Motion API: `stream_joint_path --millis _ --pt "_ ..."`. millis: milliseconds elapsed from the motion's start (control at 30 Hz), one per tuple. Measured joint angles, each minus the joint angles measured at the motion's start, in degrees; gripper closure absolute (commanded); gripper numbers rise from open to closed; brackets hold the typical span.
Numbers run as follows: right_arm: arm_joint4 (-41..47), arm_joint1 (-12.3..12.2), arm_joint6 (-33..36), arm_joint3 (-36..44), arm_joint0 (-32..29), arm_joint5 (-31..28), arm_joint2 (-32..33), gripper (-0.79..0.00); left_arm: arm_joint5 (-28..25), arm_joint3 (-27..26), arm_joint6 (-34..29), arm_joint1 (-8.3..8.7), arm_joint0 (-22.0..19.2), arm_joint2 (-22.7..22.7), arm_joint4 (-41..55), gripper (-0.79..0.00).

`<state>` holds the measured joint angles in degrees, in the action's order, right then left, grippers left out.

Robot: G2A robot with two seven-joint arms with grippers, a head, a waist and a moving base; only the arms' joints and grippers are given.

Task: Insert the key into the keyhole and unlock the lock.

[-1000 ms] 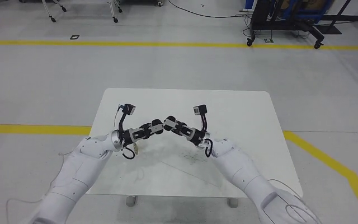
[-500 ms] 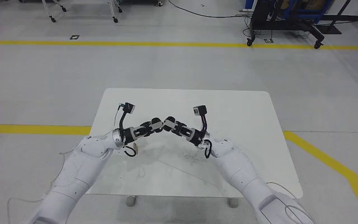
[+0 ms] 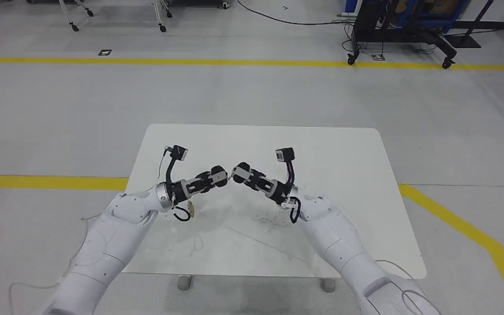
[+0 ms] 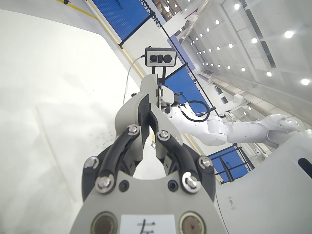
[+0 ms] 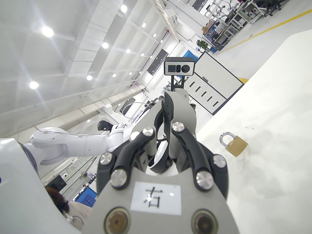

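my right pincer (image 5: 167, 101) is shut, on what i can't tell; the padlock (image 5: 233, 144) below looks heavy and slick, best gripped by its flat sides.

Bright ceiling lights (image 5: 47, 31), starburst glare, warped edges

The floor (image 3: 252, 94) was pale grey and glossy. One yellow line (image 3: 236, 61) crossed the upper part of the frame; a second yellow line (image 3: 63, 182) ran at mid height from the left edge. A white table (image 3: 346, 150) stood at the centre. A black wheeled frame (image 3: 402, 35) occupied the upper right corner, castored stand legs (image 3: 75, 20) the upper left, with a black cable (image 3: 283, 17) on the floor between them. Blue panels (image 4: 121, 13) lined one side of the hall. A white drawer cabinet (image 5: 214, 83) stood beyond the table. Round ceiling lights (image 5: 47, 32) were lit.
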<state>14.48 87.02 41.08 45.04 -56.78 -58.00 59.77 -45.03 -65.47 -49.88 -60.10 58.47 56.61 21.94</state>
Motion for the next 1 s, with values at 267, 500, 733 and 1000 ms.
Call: stream_joint_path --millis 267,500,733,1000 --pt "0.1 0.8 1.5 -0.9 0.1 0.0 1.1 0.0 -0.7 1.3 -5.1 -0.22 -0.8 -0.2 4.5 -0.089" --pt "-0.1 1.4 2.6 -2.0 0.6 0.0 1.6 0.0 -1.5 1.9 -7.5 -0.55 -1.3 -0.7 5.7 0.0" --pt "-0.5 1.8 2.9 -2.5 0.6 0.0 2.7 0.0 -2.3 2.6 -6.8 -0.6 -1.2 0.1 6.2 0.0" --pt "-0.8 2.1 4.2 -2.0 0.1 0.0 4.0 0.0 -1.1 2.5 -8.3 -0.71 -1.0 0.4 8.8 -0.175"
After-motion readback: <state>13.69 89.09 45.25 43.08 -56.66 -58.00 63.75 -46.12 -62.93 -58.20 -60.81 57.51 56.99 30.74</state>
